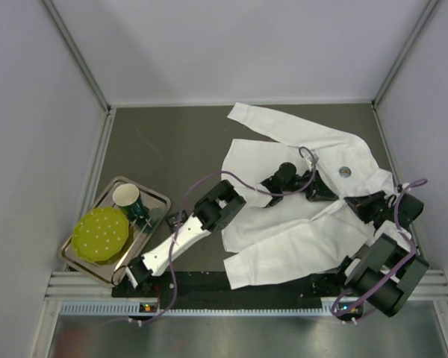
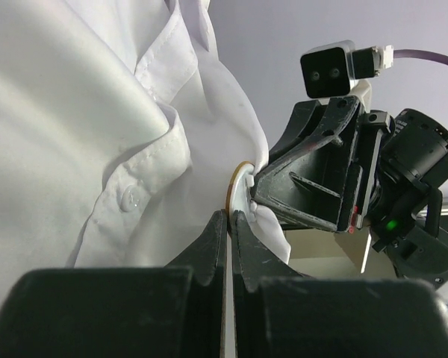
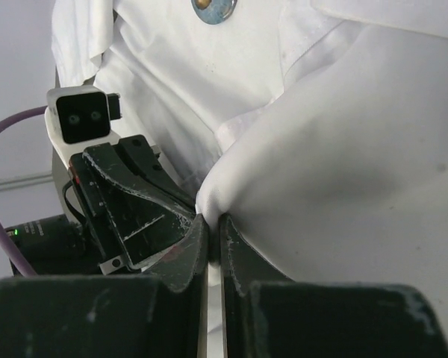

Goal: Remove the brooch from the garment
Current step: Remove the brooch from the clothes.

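The white garment [image 1: 299, 239] lies spread on the dark table. A round blue-and-gold brooch [image 1: 345, 171] sits on its chest and shows at the top of the right wrist view [image 3: 213, 7]. My left gripper [image 2: 230, 216] is shut on the edge of a thin gold-rimmed disc [image 2: 237, 186] at a cloth fold. My right gripper [image 3: 210, 218] is shut on a raised fold of the garment [image 3: 358, 149]. The two grippers meet tip to tip just below the brooch, the left [image 1: 333, 195] and the right [image 1: 349, 200]. The right fingers [image 2: 306, 186] show in the left wrist view beside the collar [image 2: 164, 60].
A metal tray [image 1: 160, 200] stands at the left front with a yellow-green spotted disc [image 1: 101, 233] and a cup [image 1: 127, 198] on it. Purple cables loop over both arms. Pale walls enclose the table at the left, back and right.
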`<state>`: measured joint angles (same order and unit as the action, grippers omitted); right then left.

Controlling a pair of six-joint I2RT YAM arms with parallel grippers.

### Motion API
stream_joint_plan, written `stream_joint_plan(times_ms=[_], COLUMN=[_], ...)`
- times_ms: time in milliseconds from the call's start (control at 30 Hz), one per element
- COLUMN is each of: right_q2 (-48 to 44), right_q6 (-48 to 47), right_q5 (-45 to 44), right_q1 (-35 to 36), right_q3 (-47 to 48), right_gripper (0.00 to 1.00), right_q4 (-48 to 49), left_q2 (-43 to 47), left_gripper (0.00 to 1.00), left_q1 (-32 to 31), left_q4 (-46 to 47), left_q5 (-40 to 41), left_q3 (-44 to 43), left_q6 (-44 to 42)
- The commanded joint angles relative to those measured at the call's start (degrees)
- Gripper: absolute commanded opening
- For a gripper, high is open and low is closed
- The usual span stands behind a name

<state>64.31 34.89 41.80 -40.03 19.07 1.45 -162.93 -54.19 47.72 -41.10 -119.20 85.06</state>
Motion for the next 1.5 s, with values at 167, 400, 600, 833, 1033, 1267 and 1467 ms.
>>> stream_joint_plan(times_ms=[167,400,600,833,1033,1267,1467], right_q2=[0.8,1.2,2.6,3.1,3.4,1.2,0.5], right_q6=[-3.8,-4.0,-4.5,-4.4,-3.9,1.9,2.5], right_q5=[3.0,4.3,5.1,6.5,7.5,9.5,9.7], right_q1=[0.1,0.1,0.0,0.1,0.1,0.1,0.1], right_q3=[-1.6,-2.4,-1.8,-2.0,-2.1,-4.3,-4.6], right_gripper=[0.0,0.0,0.0,0.02,0.0,0.0,0.0], right_q4=[1.7,3.1,2.9,4.1,5.0,13.0,14.7], left_q2=[3.4,4.8,6.4,6.4,7.2,7.1,5.9], left_gripper=[0.0,0.0,0.0,0.0,0.0,0.1,0.38], left_q1=[-1.9,-2.9,-3.5,-4.9,-4.8,-1.4,0.3], left_q4=[-2.2,-4.8,-8.5,-13.3,-16.4,-2.6,-1.8], left_q5=[-4.0,-4.1,-4.6,-5.7,-5.8,-5.7,-7.1], left_q3=[-5.0,-7.4,-8.7,-11.4,-12.3,-5.8,-6.0], left_q6=[-10.6,-13.5,-17.4,-21.8,-24.3,-10.4,-5.4])
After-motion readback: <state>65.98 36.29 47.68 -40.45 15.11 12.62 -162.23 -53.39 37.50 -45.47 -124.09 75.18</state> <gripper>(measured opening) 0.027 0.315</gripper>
